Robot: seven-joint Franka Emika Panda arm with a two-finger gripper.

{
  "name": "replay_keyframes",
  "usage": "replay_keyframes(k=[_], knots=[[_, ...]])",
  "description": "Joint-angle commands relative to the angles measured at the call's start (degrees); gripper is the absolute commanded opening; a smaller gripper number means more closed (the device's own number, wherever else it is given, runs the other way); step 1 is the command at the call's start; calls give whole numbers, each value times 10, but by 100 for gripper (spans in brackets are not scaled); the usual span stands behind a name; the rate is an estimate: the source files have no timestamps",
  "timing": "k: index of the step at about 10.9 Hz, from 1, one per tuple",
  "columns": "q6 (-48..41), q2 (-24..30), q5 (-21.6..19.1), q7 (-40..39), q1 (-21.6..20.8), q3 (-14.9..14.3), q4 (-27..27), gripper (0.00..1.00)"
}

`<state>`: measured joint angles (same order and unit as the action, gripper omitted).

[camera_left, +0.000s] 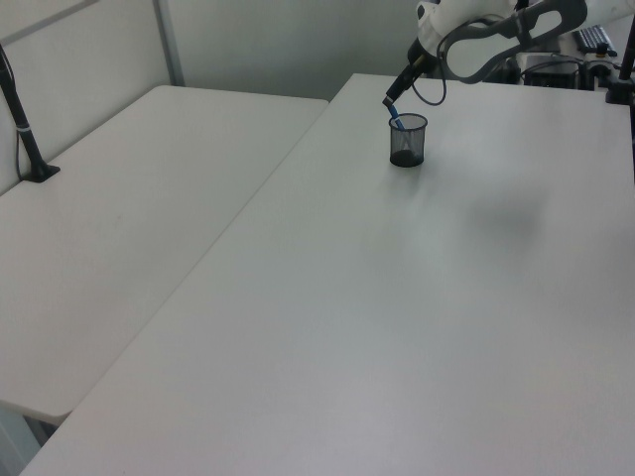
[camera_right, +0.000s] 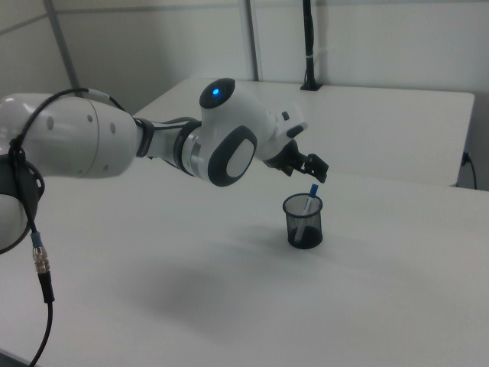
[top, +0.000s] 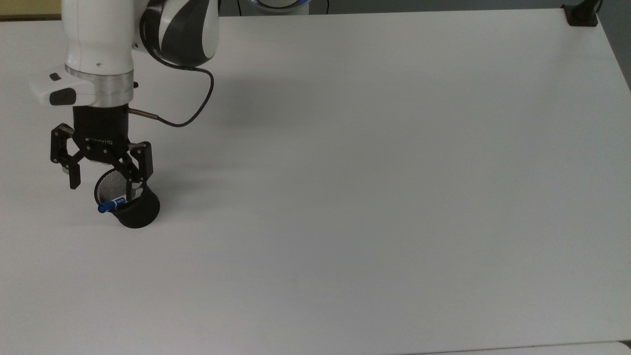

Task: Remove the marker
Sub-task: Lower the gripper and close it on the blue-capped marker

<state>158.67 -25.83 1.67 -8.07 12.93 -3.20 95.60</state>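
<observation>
My fingers [top: 74, 177] are spread wide apart and hold nothing. In the top view my gripper [top: 101, 186] hangs in the left part of the frame, right over the black mesh cup [top: 130, 207]. One finger points down outside the cup on the top view's left. The other finger [top: 130, 190] points down over the cup's open mouth, just beside the marker [top: 112, 203].

The marker sits inside the cup and leans on the rim. Its blue end sticks out past the rim toward the top view's left. In the right view the marker [camera_right: 311, 196] stands tilted in the cup [camera_right: 303, 220], with its blue top poking up just under my gripper [camera_right: 315, 169].

In the left view the cup [camera_left: 407, 140] stands in the upper middle of the frame on the white desk [camera_left: 397, 297], and my gripper [camera_left: 392, 97] is just above it.

The desk [top: 369, 172] is white and the cup rests on it.
</observation>
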Motion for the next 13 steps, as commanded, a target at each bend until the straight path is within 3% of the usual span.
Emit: replay_keyframes(k=[1,3,4,5,7,8,11,13], knots=[[37,-28,-3,8,-3,-3,1,92],[38,-35,-4,9,-3,-3,1,81],[44,-45,-4,9,-3,-2,-1,71],[59,-47,-8,9,-3,-2,-1,55],[69,-48,-14,10,-2,-2,-2,13],[69,-48,-15,10,-2,-2,-2,3],[68,-31,-23,10,4,-2,-1,0],[61,11,-25,25,12,-1,2,0]])
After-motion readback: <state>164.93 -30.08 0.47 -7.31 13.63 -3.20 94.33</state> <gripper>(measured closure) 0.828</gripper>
